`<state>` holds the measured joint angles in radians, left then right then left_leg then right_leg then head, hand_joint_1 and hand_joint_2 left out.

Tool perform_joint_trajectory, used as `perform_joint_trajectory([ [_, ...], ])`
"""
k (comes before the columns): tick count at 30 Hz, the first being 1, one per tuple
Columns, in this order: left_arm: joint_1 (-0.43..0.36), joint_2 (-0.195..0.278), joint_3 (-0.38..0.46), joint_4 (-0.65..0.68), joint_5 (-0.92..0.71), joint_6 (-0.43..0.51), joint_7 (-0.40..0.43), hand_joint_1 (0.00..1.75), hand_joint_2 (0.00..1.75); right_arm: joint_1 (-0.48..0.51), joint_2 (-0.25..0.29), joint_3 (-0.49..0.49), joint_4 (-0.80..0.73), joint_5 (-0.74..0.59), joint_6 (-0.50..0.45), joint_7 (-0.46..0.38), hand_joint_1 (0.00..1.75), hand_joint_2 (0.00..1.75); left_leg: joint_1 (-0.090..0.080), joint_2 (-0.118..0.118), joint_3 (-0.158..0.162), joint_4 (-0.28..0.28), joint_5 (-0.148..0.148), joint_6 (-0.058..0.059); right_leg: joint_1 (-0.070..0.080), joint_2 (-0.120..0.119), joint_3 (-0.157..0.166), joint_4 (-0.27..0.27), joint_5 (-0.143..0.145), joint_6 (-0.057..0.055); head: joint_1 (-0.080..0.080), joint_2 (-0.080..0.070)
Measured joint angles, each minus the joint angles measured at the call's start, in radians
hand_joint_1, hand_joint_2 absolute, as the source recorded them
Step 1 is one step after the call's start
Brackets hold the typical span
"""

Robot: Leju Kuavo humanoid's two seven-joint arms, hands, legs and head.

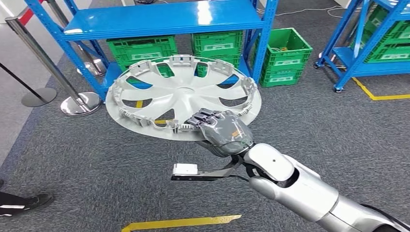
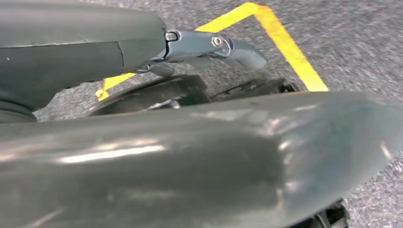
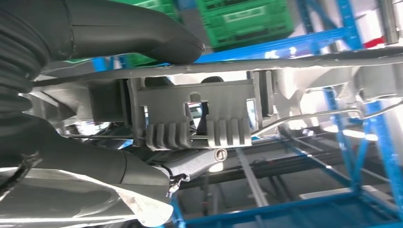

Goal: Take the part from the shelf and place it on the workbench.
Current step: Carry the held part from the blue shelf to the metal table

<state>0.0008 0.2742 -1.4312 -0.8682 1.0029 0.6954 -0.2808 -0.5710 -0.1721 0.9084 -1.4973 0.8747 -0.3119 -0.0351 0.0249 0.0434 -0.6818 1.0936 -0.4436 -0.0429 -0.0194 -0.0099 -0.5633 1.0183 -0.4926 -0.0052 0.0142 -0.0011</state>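
Pickup done: right hand (image 1: 220, 129) grips wheel cover (image 1: 181, 94) by its near rim, held off shelf (image 1: 159, 19) ahead. Placing on counter remains.

Bright, even overhead light glares off the blue shelf (image 1: 159, 19) top in the head view. The left wrist view is blurred and dim. The right wrist view has blown-out white patches.
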Motion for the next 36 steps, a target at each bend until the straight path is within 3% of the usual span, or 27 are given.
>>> perform_joint_trajectory([
  [2,-0.001,0.000,-0.005,0.002,-0.002,0.000,0.000,0.00,0.00,0.000,0.001,0.000,0.001,0.000,0.000,0.000,1.75,1.75,-0.002,-0.029,-0.048,0.141,-0.080,0.002,0.004,0.022,-0.007,0.001,0.006,-0.008,-0.001,0.000],
  [3,-0.002,0.000,-0.006,0.004,-0.002,0.000,0.000,0.00,0.00,0.001,0.001,0.000,0.002,-0.001,0.000,-0.002,1.75,1.75,-0.004,-0.034,-0.063,0.193,-0.099,0.005,0.007,0.034,-0.009,0.001,0.008,-0.010,-0.001,0.000],
  [4,-0.002,0.000,-0.007,0.005,-0.003,-0.001,0.000,0.00,0.00,0.001,0.001,0.000,0.004,-0.002,0.000,-0.003,1.75,1.75,-0.006,-0.036,-0.063,0.211,-0.101,0.009,0.011,0.048,-0.011,0.001,0.010,-0.011,-0.001,0.000],
  [5,-0.003,-0.001,-0.007,0.006,-0.004,-0.002,0.000,0.00,0.00,0.002,0.001,0.000,0.005,-0.003,-0.001,-0.005,1.75,1.75,-0.009,-0.040,-0.046,0.187,-0.083,0.017,0.014,0.062,-0.011,0.001,0.011,-0.011,-0.001,0.000],
  [6,-0.003,-0.001,-0.008,0.007,-0.004,-0.003,0.000,0.00,0.00,0.002,0.001,0.001,0.006,-0.003,-0.001,-0.006,1.75,1.75,-0.011,-0.052,-0.013,0.129,-0.052,0.026,0.017,0.077,-0.011,0.001,0.012,-0.011,-0.001,0.000],
  [8,-0.005,-0.001,-0.009,0.009,-0.005,-0.004,0.000,0.00,0.00,0.000,0.003,0.001,0.007,-0.002,0.001,-0.006,1.75,1.75,-0.012,-0.102,0.051,0.002,-0.005,0.050,0.019,0.103,-0.013,0.002,0.014,-0.008,0.001,0.000],
  [10,-0.008,-0.001,-0.012,0.011,-0.007,-0.005,0.002,0.00,0.00,-0.002,0.006,0.001,0.007,0.005,0.004,-0.003,1.75,1.75,-0.014,-0.131,0.077,-0.052,0.002,0.063,0.013,0.126,-0.022,0.003,0.018,0.002,0.000,0.000],
  [12,-0.012,-0.003,-0.017,0.013,-0.008,-0.008,0.004,0.00,0.00,-0.002,0.007,0.002,0.007,0.020,0.004,-0.002,1.75,1.75,-0.016,-0.109,0.082,-0.068,0.002,0.064,0.009,0.145,-0.035,0.003,0.022,0.014,-0.002,0.000],
  [13,-0.014,-0.005,-0.019,0.015,-0.007,-0.010,0.004,0.00,0.00,-0.002,0.006,0.002,0.008,0.028,0.003,-0.002,1.75,1.75,-0.013,-0.095,0.085,-0.078,0.003,0.063,0.011,0.133,-0.043,0.008,0.017,0.019,-0.001,0.000],
  [14,-0.016,-0.007,-0.022,0.017,-0.007,-0.013,0.002,0.00,0.00,-0.003,0.006,0.002,0.008,0.035,0.000,-0.002,1.75,1.75,-0.010,-0.081,0.088,-0.087,0.006,0.063,0.013,0.110,-0.057,0.028,0.003,0.023,0.002,0.000],
  [16,-0.017,-0.011,-0.028,0.022,-0.005,-0.017,-0.001,0.00,0.00,-0.005,0.005,0.003,0.008,0.052,-0.007,0.002,1.75,1.75,-0.008,-0.053,0.090,-0.096,0.009,0.062,0.015,0.045,-0.110,0.128,-0.051,0.032,0.008,0.000],
  [18,-0.017,-0.013,-0.032,0.026,-0.005,-0.017,-0.001,0.00,0.00,-0.006,0.005,0.003,0.008,0.077,-0.016,0.012,1.75,1.75,-0.008,-0.023,0.089,-0.096,0.008,0.063,0.009,0.020,-0.168,0.250,-0.096,0.044,0.011,0.000],
  [19,-0.018,-0.013,-0.034,0.027,-0.005,-0.017,0.000,0.00,0.00,-0.005,0.004,0.003,0.008,0.090,-0.020,0.015,1.75,1.75,-0.008,-0.008,0.090,-0.096,0.008,0.062,0.006,0.016,-0.178,0.273,-0.095,0.049,0.011,0.000],
  [20,-0.018,-0.014,-0.035,0.029,-0.005,-0.017,0.000,0.00,0.00,-0.005,0.003,0.003,0.008,0.101,-0.024,0.018,1.75,1.75,-0.008,0.006,0.090,-0.095,0.007,0.061,0.003,0.011,-0.168,0.256,-0.077,0.053,0.011,0.000],
  [22,-0.020,-0.016,-0.038,0.032,-0.005,-0.018,0.000,0.00,0.00,-0.006,0.002,0.003,0.007,0.117,-0.031,0.019,1.75,1.75,-0.007,0.031,0.091,-0.091,0.004,0.055,-0.001,-0.019,-0.097,0.125,-0.017,0.057,0.011,0.000],
  [24,-0.022,-0.018,-0.039,0.036,-0.004,-0.019,-0.001,0.00,0.00,-0.008,0.001,0.003,0.003,0.131,-0.039,0.022,1.75,1.75,-0.012,0.049,0.089,-0.083,0.000,0.042,0.003,-0.051,-0.036,0.015,0.014,0.049,0.010,0.000],
  [25,-0.022,-0.018,-0.040,0.039,-0.004,-0.019,-0.002,0.00,0.00,-0.009,0.000,0.003,0.001,0.137,-0.044,0.023,1.75,1.75,-0.014,0.057,0.089,-0.080,0.000,0.036,0.006,-0.055,-0.027,-0.003,0.014,0.042,0.010,0.000],
  [27,-0.023,-0.019,-0.042,0.043,-0.004,-0.021,-0.005,0.00,0.00,-0.011,-0.005,0.003,-0.002,0.145,-0.052,0.024,1.75,1.75,-0.015,0.075,0.092,-0.080,0.001,0.026,0.009,-0.033,-0.030,-0.002,0.019,0.027,0.009,0.000],
  [28,-0.024,-0.019,-0.043,0.046,-0.004,-0.021,-0.006,0.00,0.00,-0.011,-0.007,0.003,-0.004,0.146,-0.054,0.025,1.75,1.75,-0.012,0.071,0.092,-0.077,-0.004,0.021,0.007,-0.023,-0.032,-0.002,0.023,0.020,0.009,0.000],
  [30,-0.026,-0.019,-0.046,0.049,-0.005,-0.023,-0.007,0.00,0.00,-0.013,-0.010,0.003,-0.009,0.147,-0.055,0.028,1.75,1.75,-0.008,0.028,0.075,-0.023,-0.050,0.013,0.003,-0.002,-0.034,-0.005,0.030,0.007,0.007,0.000],
  [32,-0.028,-0.019,-0.050,0.052,-0.007,-0.026,-0.010,0.00,0.00,-0.013,-0.012,0.003,-0.010,0.147,-0.056,0.029,1.75,1.75,-0.006,-0.022,0.026,0.107,-0.126,0.010,0.001,0.020,-0.038,-0.005,0.036,0.000,0.004,0.000],
  [33,-0.030,-0.019,-0.052,0.054,-0.008,-0.027,-0.012,0.00,0.00,-0.012,-0.013,0.003,-0.010,0.147,-0.057,0.029,1.75,1.75,-0.007,-0.032,0.003,0.170,-0.152,0.010,0.002,0.032,-0.040,-0.005,0.037,-0.002,0.003,0.000],
  [34,-0.031,-0.020,-0.054,0.057,-0.008,-0.028,-0.014,0.00,0.00,-0.011,-0.014,0.003,-0.010,0.148,-0.058,0.028,1.75,1.75,-0.007,-0.037,-0.009,0.207,-0.160,0.011,0.003,0.046,-0.042,-0.005,0.039,-0.002,0.002,0.000],
  [35,-0.032,-0.020,-0.055,0.059,-0.008,-0.030,-0.015,0.00,0.00,-0.011,-0.015,0.003,-0.010,0.148,-0.059,0.028,1.75,1.75,-0.008,-0.039,-0.003,0.205,-0.149,0.014,0.003,0.061,-0.042,-0.004,0.041,-0.001,0.002,0.000],
  [36,-0.033,-0.021,-0.056,0.061,-0.008,-0.032,-0.016,0.00,0.00,-0.010,-0.016,0.003,-0.010,0.148,-0.059,0.027,1.75,1.75,-0.008,-0.044,0.020,0.164,-0.120,0.017,0.004,0.076,-0.043,-0.004,0.043,0.001,0.002,0.000],
])
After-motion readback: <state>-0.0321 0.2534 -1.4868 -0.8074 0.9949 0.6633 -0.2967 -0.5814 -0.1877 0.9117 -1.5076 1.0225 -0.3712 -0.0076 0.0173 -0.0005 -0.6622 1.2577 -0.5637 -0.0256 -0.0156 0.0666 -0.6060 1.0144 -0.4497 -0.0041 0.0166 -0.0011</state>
